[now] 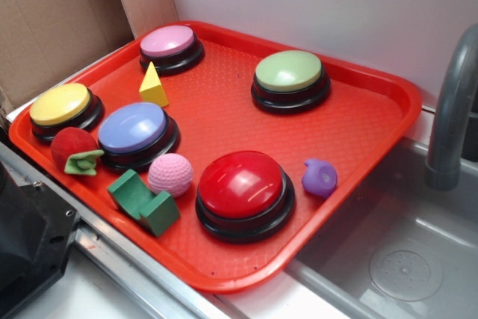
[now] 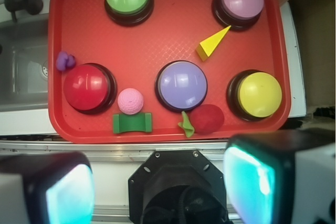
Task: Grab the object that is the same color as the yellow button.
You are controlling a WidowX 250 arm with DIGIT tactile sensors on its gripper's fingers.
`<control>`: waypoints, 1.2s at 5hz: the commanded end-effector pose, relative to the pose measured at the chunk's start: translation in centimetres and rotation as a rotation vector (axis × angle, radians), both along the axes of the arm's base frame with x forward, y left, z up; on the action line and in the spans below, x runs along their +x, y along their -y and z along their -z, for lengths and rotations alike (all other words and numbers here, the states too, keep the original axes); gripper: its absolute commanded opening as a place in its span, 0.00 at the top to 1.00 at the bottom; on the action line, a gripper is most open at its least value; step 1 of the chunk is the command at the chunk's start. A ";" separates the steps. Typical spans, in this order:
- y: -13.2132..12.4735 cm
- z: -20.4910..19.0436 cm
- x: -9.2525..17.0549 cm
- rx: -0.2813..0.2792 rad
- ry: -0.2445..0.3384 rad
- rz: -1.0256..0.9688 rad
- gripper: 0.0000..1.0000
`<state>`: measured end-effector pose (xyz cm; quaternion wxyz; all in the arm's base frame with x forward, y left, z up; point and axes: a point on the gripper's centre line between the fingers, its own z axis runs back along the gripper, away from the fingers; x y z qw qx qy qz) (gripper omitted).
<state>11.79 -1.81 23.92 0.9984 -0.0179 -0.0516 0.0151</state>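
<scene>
A red tray is seen in both views, set on a counter beside a grey sink with a faucet at the right of the exterior view. Left to right in the exterior view: the yellow button is seated at the tray's left edge, with a red strawberry toy just in front of it, touching the base of the blue button. The object, a small yellow wedge block, is laid flat with its point toward the pink button, between the yellow button and the pink button, apart from both and just behind the blue button. A green block is laid near the front edge, with a pink textured ball just beside it, between the blue button and the red button. The pale green button is placed toward the back right, and a small purple toy is found just right of the red button. In the wrist view the gripper is held well above and short of the tray's near edge, fingers spread wide apart, nothing between them. The wedge is untouched.
</scene>
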 end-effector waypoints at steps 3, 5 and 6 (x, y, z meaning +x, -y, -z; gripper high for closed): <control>-2.4 3.9 4.2 -0.020 0.006 -0.303 0.00; -5.5 9.7 8.3 0.040 0.085 -0.651 0.00; -6.7 12.0 9.9 0.074 0.102 -0.747 0.00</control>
